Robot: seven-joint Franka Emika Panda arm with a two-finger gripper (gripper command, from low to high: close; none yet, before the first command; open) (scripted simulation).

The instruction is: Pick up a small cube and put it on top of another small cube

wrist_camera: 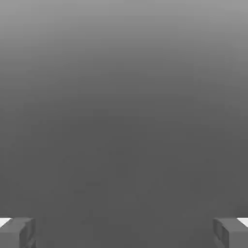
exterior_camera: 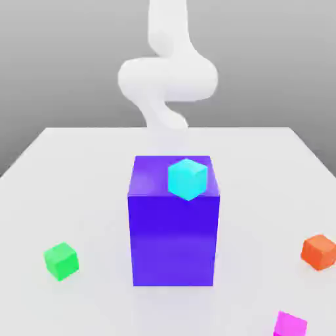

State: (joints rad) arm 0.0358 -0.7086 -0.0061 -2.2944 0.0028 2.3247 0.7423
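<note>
The hand view has the gripper's fingers [wrist_camera: 28, 231] spread wide, nothing between them. The exterior view has the cubes: pink [exterior_camera: 290, 325] on the counter [exterior_camera: 85, 164], nearest the camera, toward the exterior view's right, partly cut off; orange [exterior_camera: 319, 252] beyond it; green [exterior_camera: 62, 261] left of the block [exterior_camera: 173, 239]; cyan [exterior_camera: 188, 179] over the block's near top edge. Bare counter stretches from block to far edge.

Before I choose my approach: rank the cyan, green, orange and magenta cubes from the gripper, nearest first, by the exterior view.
From the gripper:
1. Cyan cube, at the blue block's top.
2. Green cube, view's left, and orange cube, right: too close to call.
3. Magenta cube, lower right.
</note>
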